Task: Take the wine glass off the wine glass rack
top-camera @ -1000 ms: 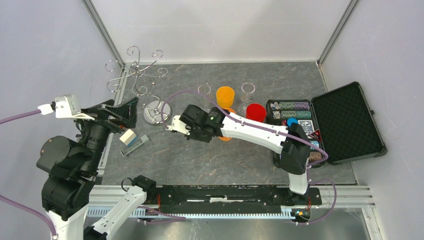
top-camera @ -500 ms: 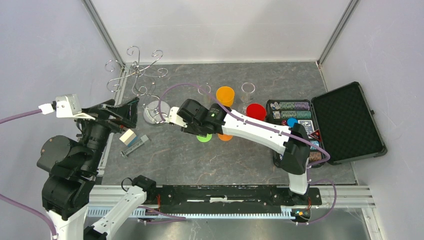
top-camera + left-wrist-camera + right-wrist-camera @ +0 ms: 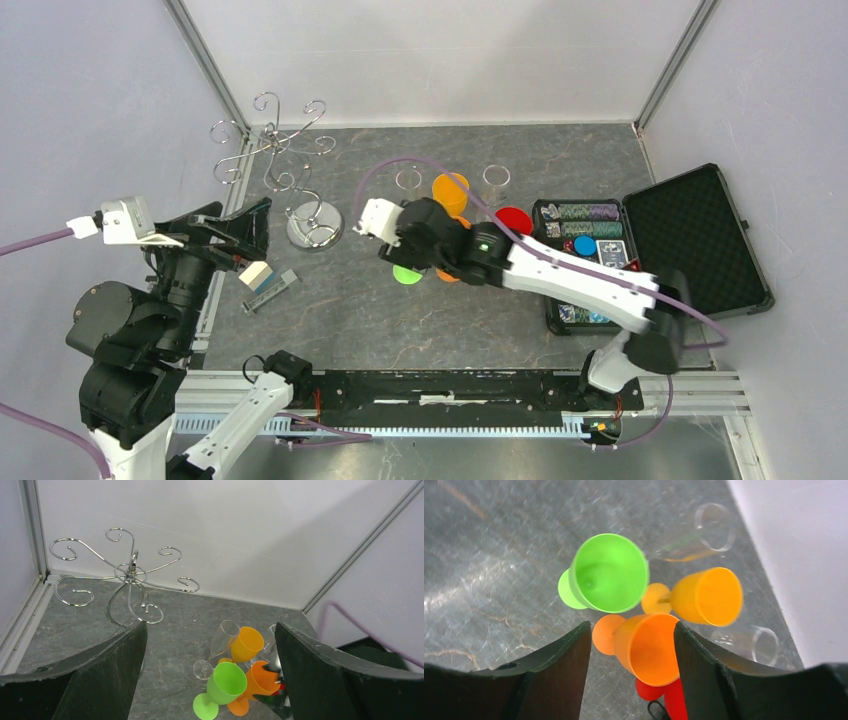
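Pulling your right jaws away could clip the rims crowded beneath them and topple the cluster. Those jaws stand released; your left jaws gape wide, empty. The green wine glass [image 3: 609, 572], opaque and stemmed, stands on the worktop [image 3: 484, 555] just below the right jaws, beside an orange glass [image 3: 649, 647], off the bare wine glass rack [image 3: 131, 572].

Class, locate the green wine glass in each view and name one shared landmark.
Top external: green wine glass at centre.
Left wrist: the glass at bottom centre.
Right wrist: the glass at upper centre-left.
Shared landmark: yellow-orange wine glass beside it.
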You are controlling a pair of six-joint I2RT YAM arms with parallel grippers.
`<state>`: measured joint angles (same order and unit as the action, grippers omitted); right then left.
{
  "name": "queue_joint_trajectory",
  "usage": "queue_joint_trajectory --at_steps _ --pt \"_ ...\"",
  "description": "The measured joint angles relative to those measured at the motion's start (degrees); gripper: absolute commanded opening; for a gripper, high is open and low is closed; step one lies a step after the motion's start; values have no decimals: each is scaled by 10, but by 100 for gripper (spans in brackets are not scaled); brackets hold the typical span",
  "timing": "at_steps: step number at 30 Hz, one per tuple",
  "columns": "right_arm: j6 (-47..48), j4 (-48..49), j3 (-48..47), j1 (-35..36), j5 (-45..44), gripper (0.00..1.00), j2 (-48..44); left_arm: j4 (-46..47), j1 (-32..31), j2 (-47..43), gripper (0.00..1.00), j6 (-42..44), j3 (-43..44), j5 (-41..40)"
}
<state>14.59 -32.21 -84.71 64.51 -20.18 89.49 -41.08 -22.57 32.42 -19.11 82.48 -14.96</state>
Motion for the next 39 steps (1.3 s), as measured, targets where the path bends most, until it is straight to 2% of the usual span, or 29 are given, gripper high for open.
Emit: queue_joint_trajectory --at_steps 9,14,17,28,39 --pt "-7 191 242 0 -169 84 -282 -24 0 -9 100 3 -44 -36" --pt "8 227 328 0 -269 98 -403 -54 0 -13 100 2 -77 -58" --pt "14 233 367 0 -332 98 -474 -73 0 -16 100 0 -89 -69" --pt "18 290 414 0 -520 98 -714 -134 0 -64 100 -26 -98 -117" --pt "13 326 426 0 -573 98 -764 -140 0 -86 100 -31 -98 -130"
